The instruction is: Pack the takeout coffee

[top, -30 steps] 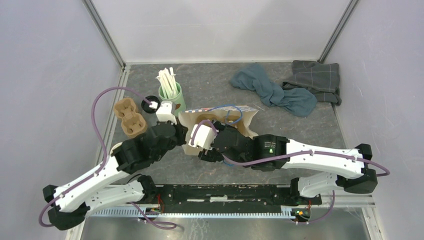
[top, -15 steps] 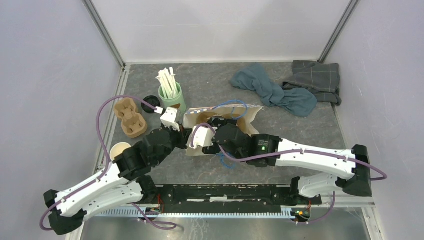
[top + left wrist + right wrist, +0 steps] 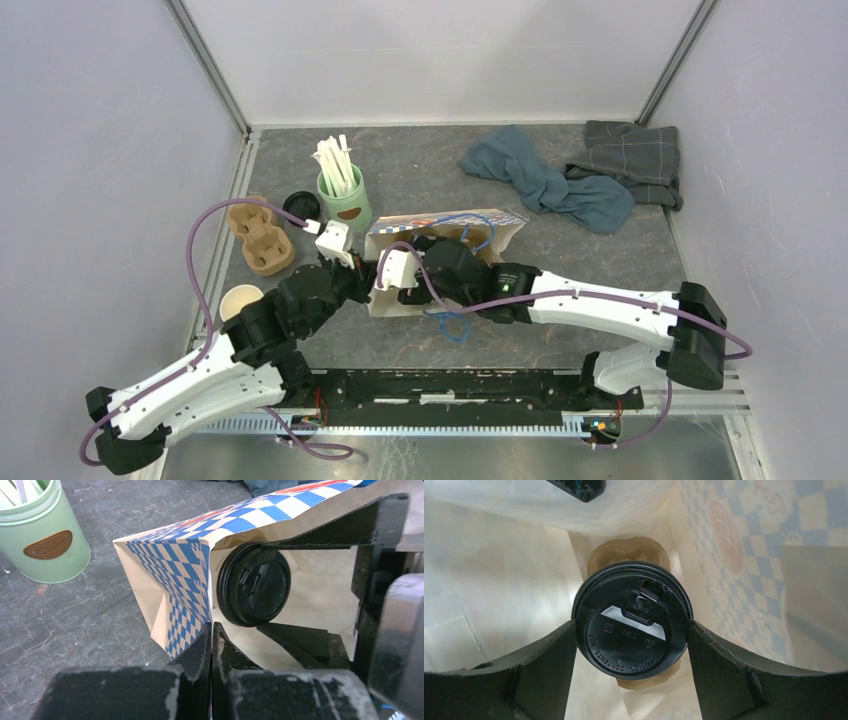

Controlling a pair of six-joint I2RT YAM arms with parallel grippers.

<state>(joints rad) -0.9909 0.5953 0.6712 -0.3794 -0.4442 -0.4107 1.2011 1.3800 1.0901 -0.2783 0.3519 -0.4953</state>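
The takeout coffee (image 3: pixel 631 635) shows its round black lid between my right gripper's fingers (image 3: pixel 549 660). They touch the lid on both sides, so the right gripper (image 3: pixel 631 630) is shut on it. Cup and gripper sit inside the mouth of a blue-checked paper bag (image 3: pixel 500 228). In the left wrist view the same lid (image 3: pixel 254 584) faces out of the bag (image 3: pixel 170 580). My left gripper (image 3: pixel 212 630) is shut on the bag's near rim. From above, the cup is hidden by the right gripper (image 3: pixel 420 262); the left gripper (image 3: pixel 368 278) is at the bag's left edge.
A brown cardboard cup carrier (image 3: pixel 629 555) lies deep in the bag under the cup. Left of the bag stand a mint-green mug of white sticks (image 3: pixel 345 200), another carrier (image 3: pixel 258 232), a loose black lid (image 3: pixel 298 204) and a cream paper cup (image 3: pixel 240 300). Two cloths (image 3: pixel 540 180) lie far right.
The left jaws stayed shut on the bag's rim and that arm turned a little, uncovering the cream cup. The right gripper pushed further down into the bag.
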